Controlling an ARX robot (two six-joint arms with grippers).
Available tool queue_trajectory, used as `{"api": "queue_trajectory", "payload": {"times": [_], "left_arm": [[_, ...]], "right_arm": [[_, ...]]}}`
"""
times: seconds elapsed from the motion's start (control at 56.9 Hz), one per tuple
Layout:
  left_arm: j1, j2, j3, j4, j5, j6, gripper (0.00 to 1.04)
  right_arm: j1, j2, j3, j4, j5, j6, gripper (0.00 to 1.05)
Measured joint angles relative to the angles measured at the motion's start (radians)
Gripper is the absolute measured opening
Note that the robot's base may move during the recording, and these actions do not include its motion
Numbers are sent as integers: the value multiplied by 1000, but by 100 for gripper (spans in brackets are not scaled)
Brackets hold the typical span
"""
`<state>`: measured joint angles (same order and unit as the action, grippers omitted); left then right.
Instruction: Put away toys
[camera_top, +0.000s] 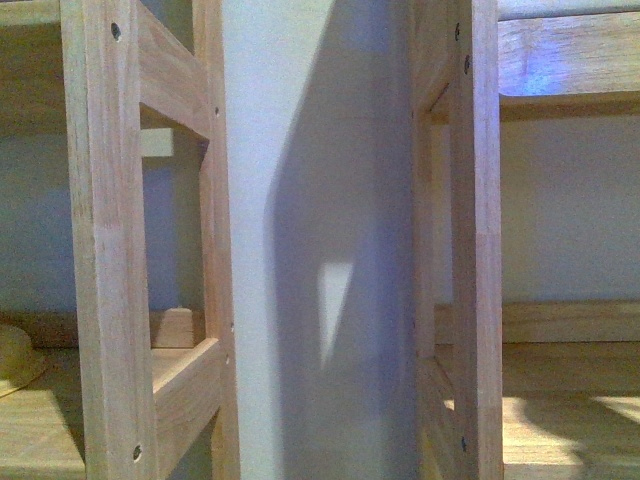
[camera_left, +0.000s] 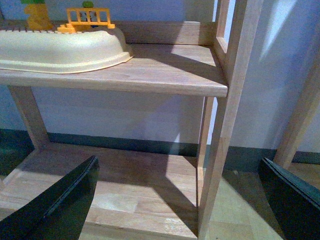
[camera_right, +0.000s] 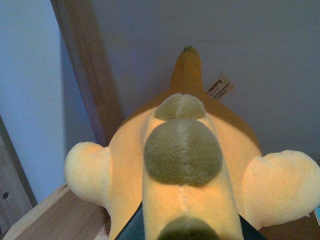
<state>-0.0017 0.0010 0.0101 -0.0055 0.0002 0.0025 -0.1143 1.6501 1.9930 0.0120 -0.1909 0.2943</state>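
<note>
I've got the plush toy (camera_right: 182, 165) pinched in the right gripper (camera_right: 185, 232), hanging just above a wooden shelf (camera_right: 55, 220). Left gripper (camera_left: 175, 200) is spread, empty. I'd lower gently, releasing once it rests flat.

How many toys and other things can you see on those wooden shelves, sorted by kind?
Plush toys: 1, the orange-yellow plush animal
Plastic block toys: 2, the orange fence piece and the yellow-and-green block figure
Trays: 1, the cream tray
Total: 4
</note>
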Motion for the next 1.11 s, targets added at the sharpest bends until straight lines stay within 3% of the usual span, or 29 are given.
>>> {"api": "queue_trajectory", "payload": {"times": [0.439,0.931,1.106], "left_arm": [[0,0,0,0,0,0,99],[0,0,0,0,0,0,99],[0,0,0,0,0,0,99]], "right_arm": [[108,14,-39,54,41,2,10],[133,36,-35,71,42,1,10],[124,34,-35,56,42,-8,36]]}}
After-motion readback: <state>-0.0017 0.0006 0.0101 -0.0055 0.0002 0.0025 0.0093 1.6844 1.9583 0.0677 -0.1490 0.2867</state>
